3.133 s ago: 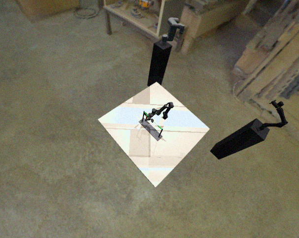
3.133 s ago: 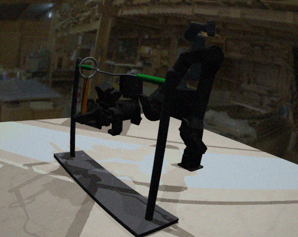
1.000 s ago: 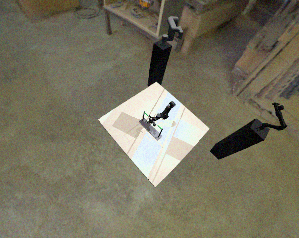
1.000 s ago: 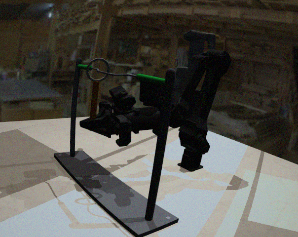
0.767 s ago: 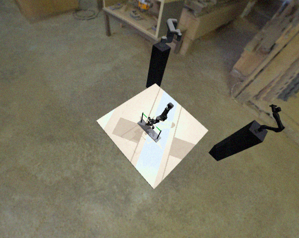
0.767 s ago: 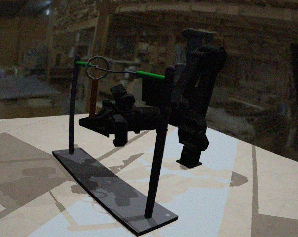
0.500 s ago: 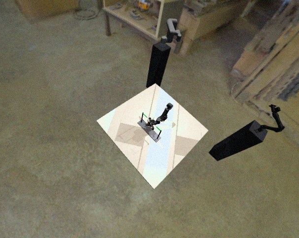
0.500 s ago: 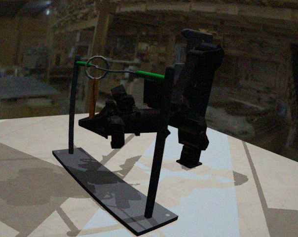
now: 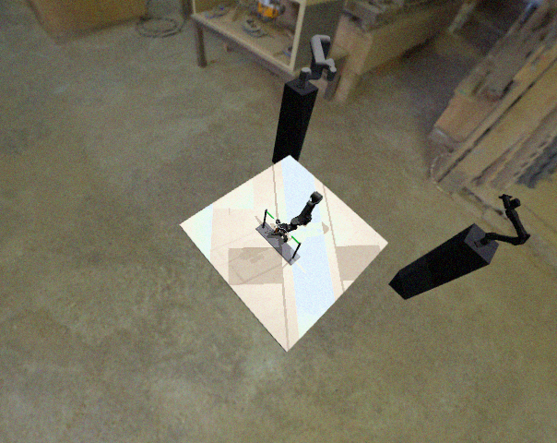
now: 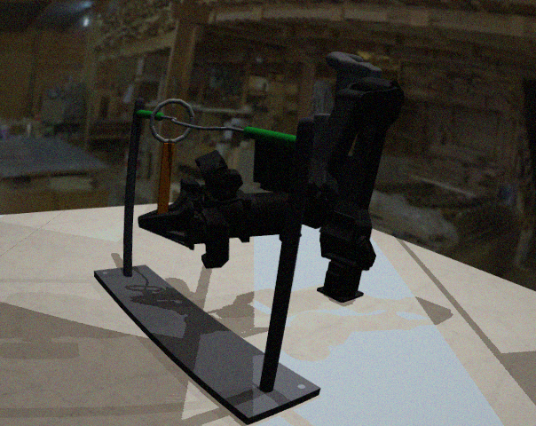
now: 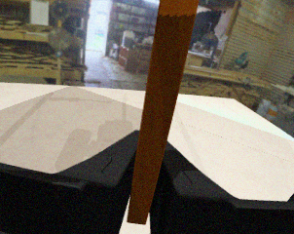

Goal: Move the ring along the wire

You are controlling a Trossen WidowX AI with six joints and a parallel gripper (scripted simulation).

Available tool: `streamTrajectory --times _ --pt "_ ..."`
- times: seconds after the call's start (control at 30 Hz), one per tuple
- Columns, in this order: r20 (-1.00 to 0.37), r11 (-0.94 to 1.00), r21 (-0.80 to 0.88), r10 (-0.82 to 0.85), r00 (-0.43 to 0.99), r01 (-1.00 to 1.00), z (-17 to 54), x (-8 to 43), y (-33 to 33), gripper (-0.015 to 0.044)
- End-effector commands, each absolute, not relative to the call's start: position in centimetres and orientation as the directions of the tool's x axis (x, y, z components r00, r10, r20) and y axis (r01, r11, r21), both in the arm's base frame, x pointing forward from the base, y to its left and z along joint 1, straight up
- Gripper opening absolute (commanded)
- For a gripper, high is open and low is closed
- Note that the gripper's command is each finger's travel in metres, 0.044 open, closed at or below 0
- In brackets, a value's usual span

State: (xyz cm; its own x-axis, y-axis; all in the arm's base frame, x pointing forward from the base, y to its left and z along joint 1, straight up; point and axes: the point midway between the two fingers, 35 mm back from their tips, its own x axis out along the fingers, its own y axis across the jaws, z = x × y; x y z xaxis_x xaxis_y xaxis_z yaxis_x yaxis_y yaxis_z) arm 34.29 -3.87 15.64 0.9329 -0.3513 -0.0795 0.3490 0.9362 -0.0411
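Observation:
The ring (image 10: 172, 100) is upright around the wire where the green part (image 10: 144, 113) by the far left post (image 10: 130, 193) meets the thin grey wire (image 10: 208, 128). I cannot tell whether ring and wire touch. The orange handle (image 10: 166, 176) (image 11: 159, 88) hangs down from the ring, leaning slightly in the wrist view. My gripper (image 10: 161, 214) (image 11: 146, 138) is shut on the handle's lower part, below the wire. The other green part (image 10: 271, 134) is beside the near post (image 10: 284, 275). Ring and handle are too small to make out in the top view.
Both posts stand on a dark base plate (image 10: 222, 339) (image 9: 281, 247) on the table (image 9: 265, 309). My arm (image 9: 307, 212) (image 10: 369, 151) reaches in from one side, partly behind the near post in the exterior view. Two black pedestals (image 9: 295, 114) (image 9: 441, 267) with other arms stand off the table.

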Motion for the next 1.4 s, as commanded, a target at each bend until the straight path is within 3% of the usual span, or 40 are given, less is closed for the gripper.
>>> streamTrajectory --times 0.0,0.43,0.93,1.37 --pt "-0.079 0.957 -0.057 -0.289 0.954 0.285 15.7 34.3 -3.8 -0.015" --pt "-0.105 0.991 -0.109 0.062 0.992 -0.074 15.7 34.5 -3.4 -0.015" --pt "-0.152 0.877 -0.133 0.443 0.884 -0.462 15.6 34.1 -2.6 -0.015" --pt "-0.158 0.852 -0.088 0.499 0.852 -0.516 15.3 32.9 -1.2 -0.015"
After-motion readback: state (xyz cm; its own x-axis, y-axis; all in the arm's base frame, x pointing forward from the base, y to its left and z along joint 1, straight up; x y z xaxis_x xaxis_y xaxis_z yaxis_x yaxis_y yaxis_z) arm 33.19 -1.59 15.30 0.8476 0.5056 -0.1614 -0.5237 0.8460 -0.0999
